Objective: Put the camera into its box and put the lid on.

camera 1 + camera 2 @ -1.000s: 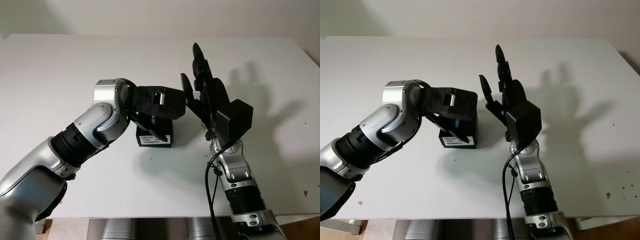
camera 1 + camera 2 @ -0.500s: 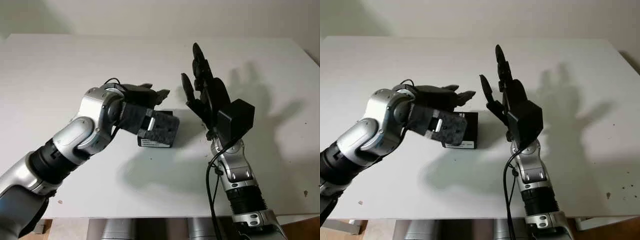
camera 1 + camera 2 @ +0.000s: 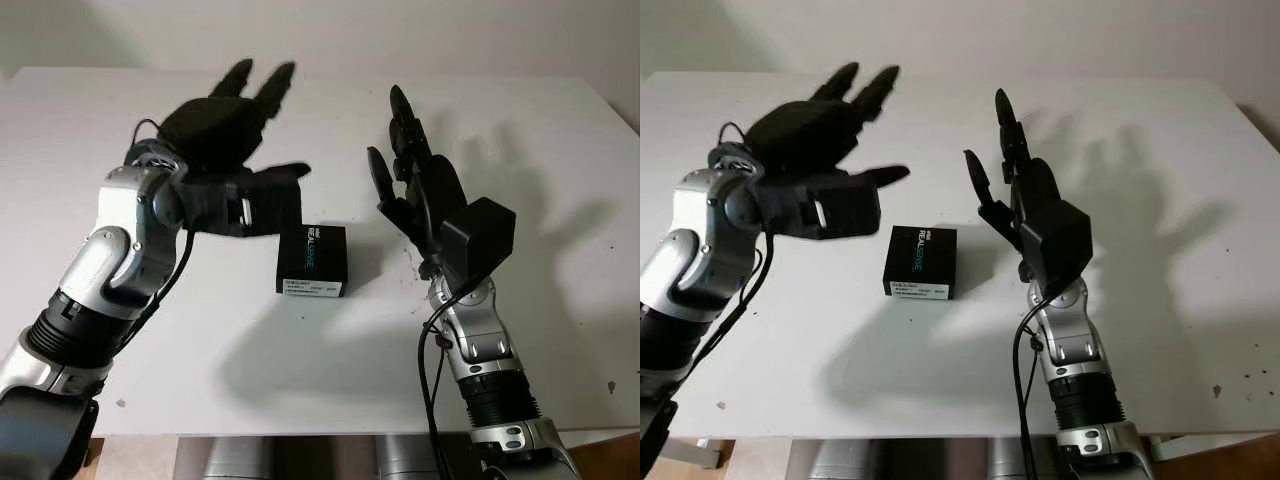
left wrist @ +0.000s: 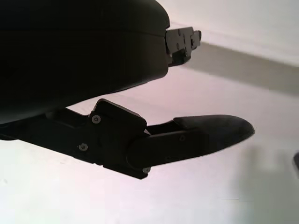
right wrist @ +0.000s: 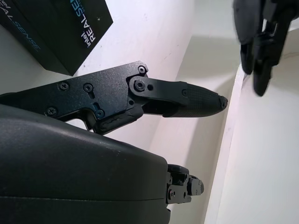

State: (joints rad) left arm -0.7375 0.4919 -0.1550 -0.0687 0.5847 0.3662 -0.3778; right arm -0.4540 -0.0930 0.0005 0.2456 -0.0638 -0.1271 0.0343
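Observation:
The black camera box (image 3: 312,260) sits shut on the white table (image 3: 90,130), its lid printed with REALSENSE lettering facing up. My left hand (image 3: 262,120) hangs in the air above and to the left of the box, open and holding nothing. My right hand (image 3: 395,140) stands upright just right of the box, open, palm turned toward it, a small gap from its side. In the right wrist view a corner of the box (image 5: 60,32) lies beyond my thumb (image 5: 187,100).
The table's far edge (image 3: 330,72) meets a pale wall. The shadow of my right hand falls on the tabletop to the right of the box, that of my left hand in front of it. The table's front edge (image 3: 300,432) runs near both forearms.
My left hand has lifted off the box and swung up and to the left, uncovering the shut box. The right hand has barely moved.

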